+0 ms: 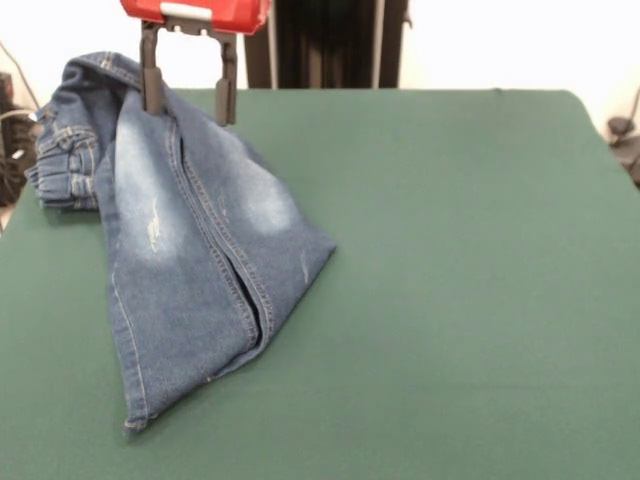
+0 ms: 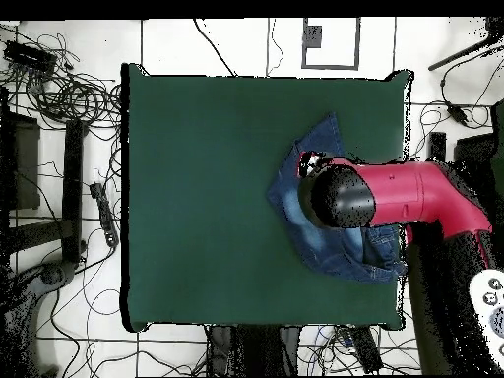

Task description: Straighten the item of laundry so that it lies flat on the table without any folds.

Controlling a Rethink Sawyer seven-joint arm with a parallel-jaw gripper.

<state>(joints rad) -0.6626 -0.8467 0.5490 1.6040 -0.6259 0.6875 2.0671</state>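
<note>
One gripper, fingers spread wide and clamping nothing, tips well above the one pair of jeans. Jeans lie folded near the left edge of the one table in the front view. Long axis runs from the bunched waistband at the far left corner down to a hem pointing at the camera.

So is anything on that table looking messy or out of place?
Yes, the small jeans. They lie folded over and bunched near one corner of the green table, with the waistband end crumpled at the table's edge, not spread flat. The robot's tool is open well above the fabric. Nothing looks spilled or damaged.
</note>
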